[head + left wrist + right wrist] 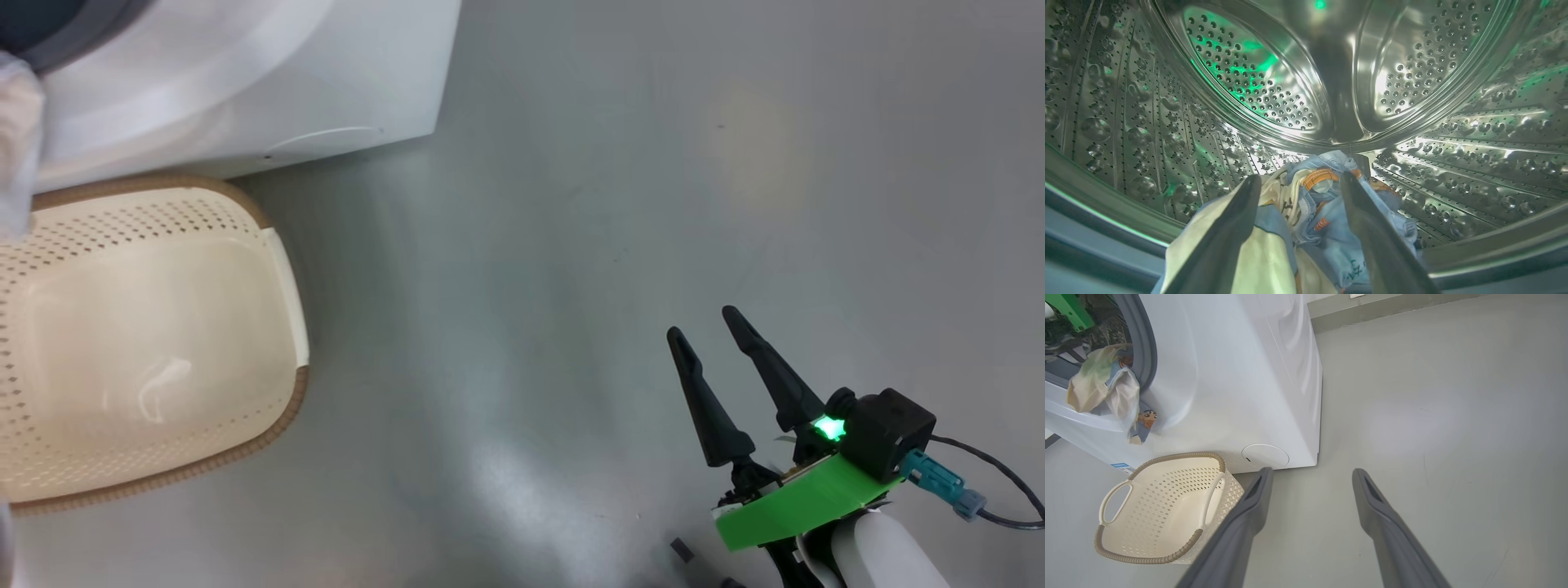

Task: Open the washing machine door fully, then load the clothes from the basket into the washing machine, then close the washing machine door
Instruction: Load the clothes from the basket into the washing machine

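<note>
My left gripper (pixel 1299 178) is inside the steel drum (pixel 1257 69) of the washing machine (pixel 1237 375), fingers spread open. The clothes (pixel 1314 216), light blue with orange prints plus cream cloth, lie loose between and below the fingers on the drum floor. In the right wrist view part of the clothes (pixel 1106 388) hangs out over the grey gasket (pixel 1145 343) and down the machine's front. The cream basket (pixel 139 327) stands on the floor before the machine with nothing in it. My right gripper (pixel 702 322) hovers open over bare floor, to the right of the basket (pixel 1163 514). The washing machine door is out of view.
Grey floor (pixel 620 204) spreads to the right of the machine and the basket. A round white cover (pixel 1265 455) sits low on the machine's front near its right corner. A wall base (pixel 1392 310) runs along the back. A pale blurred cloth (pixel 16 147) shows at the head view's left edge.
</note>
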